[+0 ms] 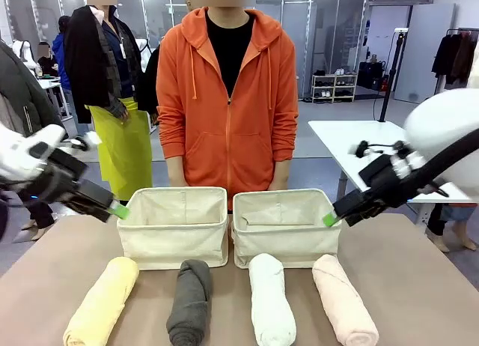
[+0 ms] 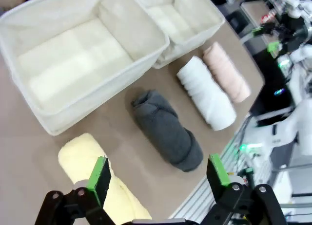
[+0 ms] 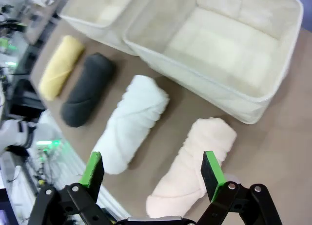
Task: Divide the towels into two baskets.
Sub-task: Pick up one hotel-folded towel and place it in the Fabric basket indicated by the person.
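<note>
I have left gripper (image 1: 118, 210) and right gripper (image 1: 329, 219) gaping at mid-frame edges, flanking empty baskets (image 1: 174, 245); towels (image 1: 269, 301) lined along the bottom for sorting

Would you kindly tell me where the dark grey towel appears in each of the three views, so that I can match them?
Front view: dark grey towel, at the bottom edge, left of centre.
Left wrist view: dark grey towel, near the middle, lying slantwise.
Right wrist view: dark grey towel, upper half, left of centre.
Shared landmark: the white towel lies beside it in every view.
</note>
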Controlling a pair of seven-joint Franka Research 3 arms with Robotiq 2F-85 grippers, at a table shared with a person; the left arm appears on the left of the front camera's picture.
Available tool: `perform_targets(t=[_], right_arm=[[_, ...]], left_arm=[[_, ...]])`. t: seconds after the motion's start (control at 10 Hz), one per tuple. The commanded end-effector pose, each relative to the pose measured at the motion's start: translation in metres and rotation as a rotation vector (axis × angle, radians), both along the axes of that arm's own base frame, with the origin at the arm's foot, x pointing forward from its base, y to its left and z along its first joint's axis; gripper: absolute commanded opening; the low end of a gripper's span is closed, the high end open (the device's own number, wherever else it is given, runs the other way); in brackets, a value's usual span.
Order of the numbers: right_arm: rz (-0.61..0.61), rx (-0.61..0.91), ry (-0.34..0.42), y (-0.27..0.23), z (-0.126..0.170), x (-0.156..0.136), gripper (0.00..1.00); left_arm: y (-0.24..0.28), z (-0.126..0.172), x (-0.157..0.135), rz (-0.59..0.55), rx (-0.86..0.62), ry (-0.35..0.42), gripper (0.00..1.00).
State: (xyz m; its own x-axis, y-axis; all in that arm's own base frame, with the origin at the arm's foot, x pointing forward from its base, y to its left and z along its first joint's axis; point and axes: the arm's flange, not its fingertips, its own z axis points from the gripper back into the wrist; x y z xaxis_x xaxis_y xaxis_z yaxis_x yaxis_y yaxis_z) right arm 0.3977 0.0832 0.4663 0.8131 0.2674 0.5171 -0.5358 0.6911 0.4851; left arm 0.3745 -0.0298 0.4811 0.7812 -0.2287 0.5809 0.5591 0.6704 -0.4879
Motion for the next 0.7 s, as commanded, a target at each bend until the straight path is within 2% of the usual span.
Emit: perform_targets(t=[0.0,0.1,0.3,0.5,0.6], right_arm=[[-0.102,0.261,0.076,-0.071,-0.004,-0.001,1.0],[-0.17,0.378,0.098,-0.112,-0.005,-0.01,1.0],[-0.356,0.562,0.082,-0.198,-0.007,-0.039,1.0],[-0.55,0.649,0.028,-0.273,-0.01,-0.082,1.0],[-0.63,0.659,0.015,-0.298,-0.011,-0.1,1.0]], left_arm=[[0.054,-0.008,-0.013,0.107,-0.19,0.039,1.0],[0.083,-0.011,-0.025,0.178,-0.253,0.038,1.0],[0.144,-0.019,-0.052,0.329,-0.408,0.005,1.0],[0.207,-0.031,-0.089,0.514,-0.55,-0.035,1.0],[0.225,-0.032,-0.106,0.602,-0.575,-0.078,1.0]])
